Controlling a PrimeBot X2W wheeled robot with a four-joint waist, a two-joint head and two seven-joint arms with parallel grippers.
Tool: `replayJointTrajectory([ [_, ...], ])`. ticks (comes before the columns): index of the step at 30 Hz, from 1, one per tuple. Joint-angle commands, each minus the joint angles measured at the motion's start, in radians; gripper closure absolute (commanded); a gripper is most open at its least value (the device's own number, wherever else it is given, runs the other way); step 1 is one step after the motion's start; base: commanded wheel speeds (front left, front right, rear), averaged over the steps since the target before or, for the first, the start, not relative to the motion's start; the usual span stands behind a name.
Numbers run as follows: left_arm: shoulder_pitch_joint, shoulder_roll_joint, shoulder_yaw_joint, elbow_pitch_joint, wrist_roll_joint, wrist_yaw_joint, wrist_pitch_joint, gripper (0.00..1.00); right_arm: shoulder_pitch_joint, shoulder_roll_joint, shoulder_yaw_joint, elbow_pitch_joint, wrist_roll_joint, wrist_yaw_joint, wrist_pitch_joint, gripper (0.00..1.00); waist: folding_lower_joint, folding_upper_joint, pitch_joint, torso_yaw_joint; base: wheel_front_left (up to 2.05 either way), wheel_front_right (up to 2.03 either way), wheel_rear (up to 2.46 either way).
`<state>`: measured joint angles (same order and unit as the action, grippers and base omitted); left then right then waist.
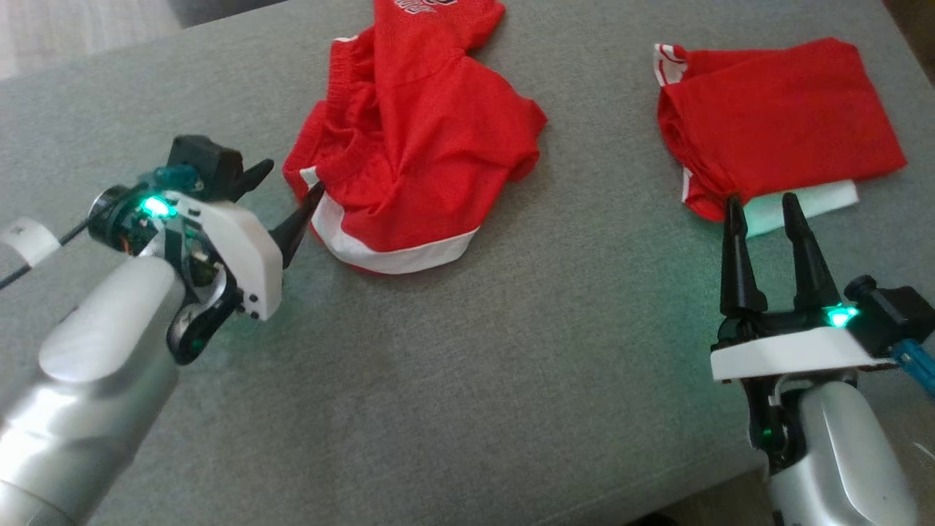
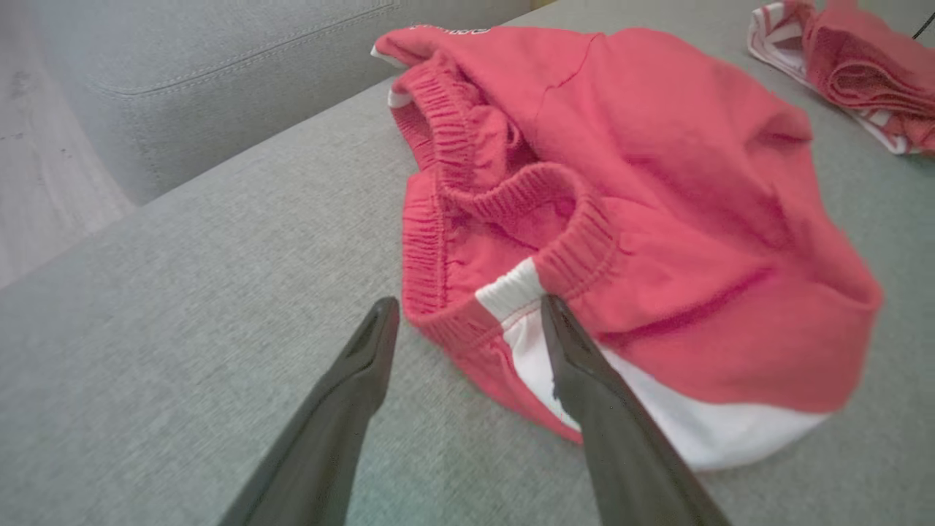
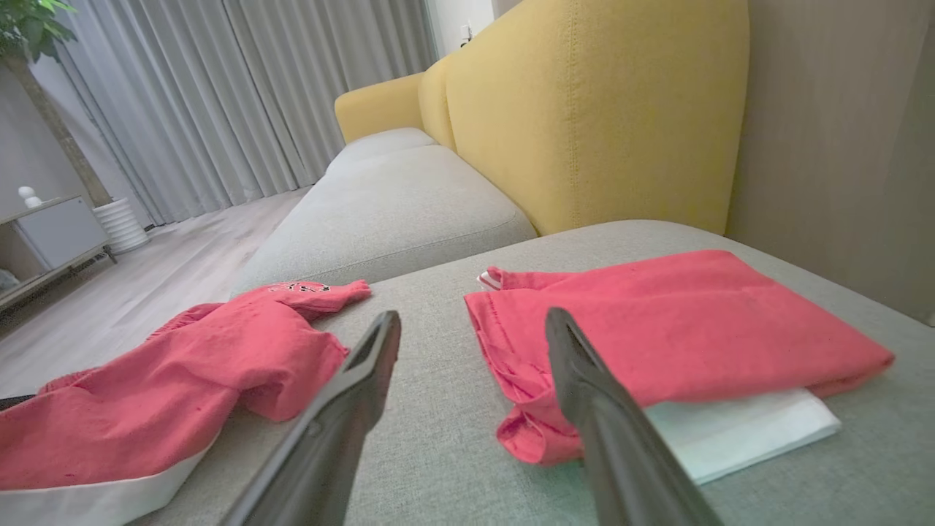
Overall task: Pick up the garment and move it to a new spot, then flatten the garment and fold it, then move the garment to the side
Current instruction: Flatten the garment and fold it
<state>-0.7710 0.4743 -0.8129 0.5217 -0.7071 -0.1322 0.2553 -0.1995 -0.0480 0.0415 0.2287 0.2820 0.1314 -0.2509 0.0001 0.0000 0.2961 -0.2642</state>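
We are holding our left tool [image 1: 292, 177] wide open at the left edge of the crumpled red garment [image 1: 416, 146], which is lying on the middle of the grey cushion [image 1: 511, 351]; we are probably readying a pinch at its waistband. Our right tool [image 1: 761, 199], also wide open, is hovering just beside a folded red garment [image 1: 781, 124], apparently finished.

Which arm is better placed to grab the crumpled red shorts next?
Left, probably. The left gripper is open with its fingertips at the waistband edge of the crumpled red shorts. The right gripper, also open, points at the folded garment, apart from the shorts.
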Motion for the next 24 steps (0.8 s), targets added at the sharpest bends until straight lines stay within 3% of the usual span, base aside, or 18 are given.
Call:
replayJointTrajectory([
  [1, -0.068, 0.046, 0.016, -0.034, -0.028, 0.002, -0.002, 0.00, -0.024, -0.002, 0.021, -0.025, 0.007, -0.001, -0.011, 0.00, -0.0001, 0.0000, 0.006, -0.011, 0.00, 0.00, 0.00],
  [9, -0.108, 0.057, -0.069, -0.022, -0.119, 0.002, -0.026, 0.00, -0.030, -0.002, 0.022, -0.014, 0.009, -0.001, -0.011, 0.00, -0.0001, 0.0000, 0.010, -0.029, 0.00, 0.00, 0.00],
  [24, -0.226, 0.049, -0.240, 0.053, -0.162, 0.002, -0.054, 0.00, -0.048, -0.002, 0.051, 0.000, 0.012, -0.001, -0.011, 0.00, -0.0001, 0.0000, 0.022, -0.049, 0.00, 0.00, 0.00],
])
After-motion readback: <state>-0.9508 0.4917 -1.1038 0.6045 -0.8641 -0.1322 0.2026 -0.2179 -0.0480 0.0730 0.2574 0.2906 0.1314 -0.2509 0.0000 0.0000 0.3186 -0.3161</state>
